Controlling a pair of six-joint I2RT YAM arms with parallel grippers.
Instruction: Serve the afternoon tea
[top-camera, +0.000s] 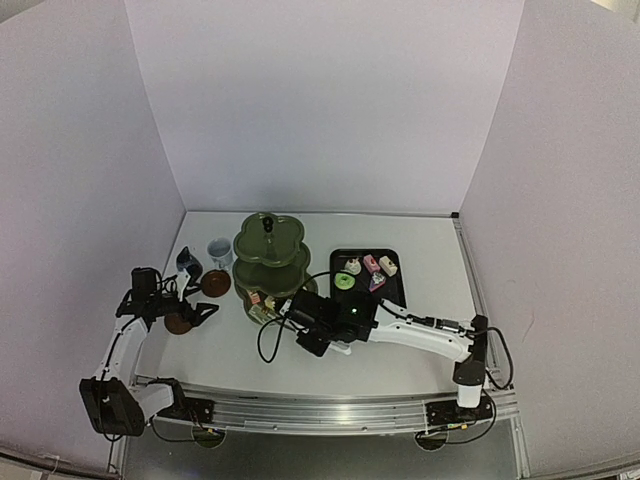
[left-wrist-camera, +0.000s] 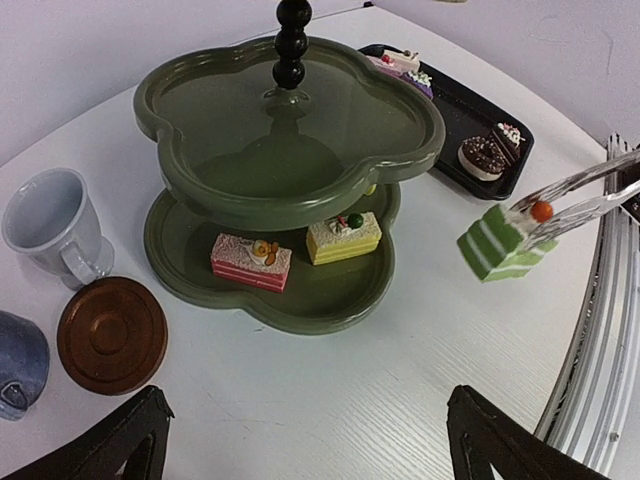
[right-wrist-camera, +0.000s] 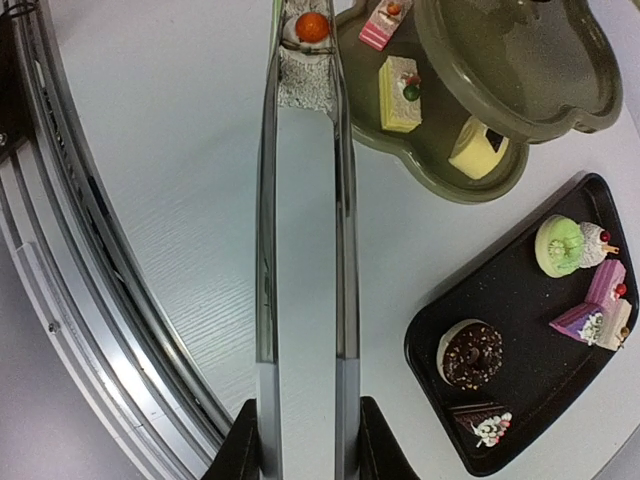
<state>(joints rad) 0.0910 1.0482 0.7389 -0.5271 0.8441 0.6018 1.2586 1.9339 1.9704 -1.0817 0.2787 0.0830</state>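
Observation:
The olive-green three-tier stand (top-camera: 268, 262) holds a pink cake (left-wrist-camera: 250, 262) and a yellow cake (left-wrist-camera: 343, 236) on its bottom tier. A third, pale cake (right-wrist-camera: 475, 145) lies there too. My right gripper (right-wrist-camera: 305, 450) is shut on the tongs (right-wrist-camera: 305, 250). The tongs' tips pinch a green striped cake (left-wrist-camera: 500, 243) above the table, just in front of the stand. My left gripper (left-wrist-camera: 305, 450) is open and empty, left of the stand. A pale cup (left-wrist-camera: 45, 225), a dark-blue cup (left-wrist-camera: 20, 365) and a brown saucer (left-wrist-camera: 112, 335) stand left of the stand.
The black tray (right-wrist-camera: 520, 380) right of the stand holds a chocolate ring cake (right-wrist-camera: 470, 355), a green round cake (right-wrist-camera: 558, 245) and several more cakes. A second brown saucer (top-camera: 178, 323) lies by the left gripper (top-camera: 190, 318). The metal rail runs along the near edge.

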